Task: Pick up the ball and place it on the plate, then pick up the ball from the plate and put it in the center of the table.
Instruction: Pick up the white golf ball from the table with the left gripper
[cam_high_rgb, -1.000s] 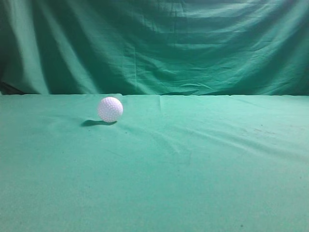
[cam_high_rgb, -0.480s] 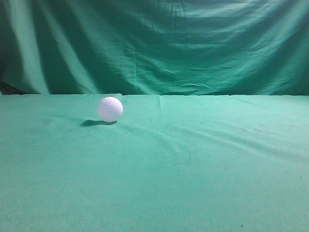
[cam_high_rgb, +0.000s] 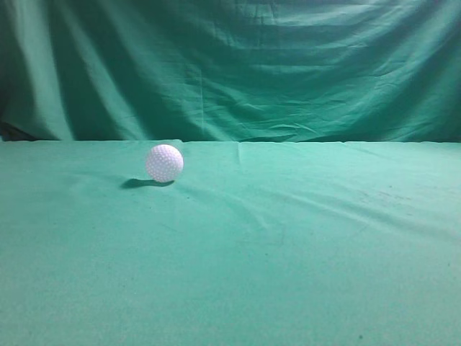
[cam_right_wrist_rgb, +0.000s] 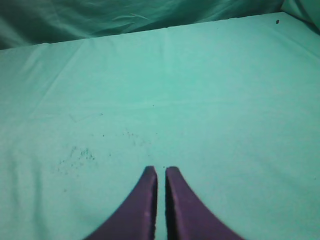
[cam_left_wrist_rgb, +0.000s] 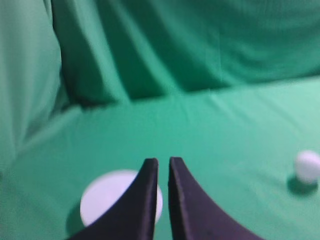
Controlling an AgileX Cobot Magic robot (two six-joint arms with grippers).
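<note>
The ball (cam_high_rgb: 164, 162), white and dimpled, rests on the table (cam_high_rgb: 288, 245) left of the middle in the exterior view. In the left wrist view the ball (cam_left_wrist_rgb: 307, 166) lies far to the right. A white round plate (cam_left_wrist_rgb: 107, 197) lies on the cloth just under and left of my left gripper (cam_left_wrist_rgb: 160, 162), partly hidden by the fingers. The left gripper is shut and empty. My right gripper (cam_right_wrist_rgb: 160, 170) is shut and empty over bare cloth. Neither gripper nor the plate shows in the exterior view.
A darker green curtain (cam_high_rgb: 238, 65) hangs behind the table's far edge and also fills the back of the left wrist view (cam_left_wrist_rgb: 175, 45). Small dark specks (cam_right_wrist_rgb: 75, 155) mark the cloth left of the right gripper.
</note>
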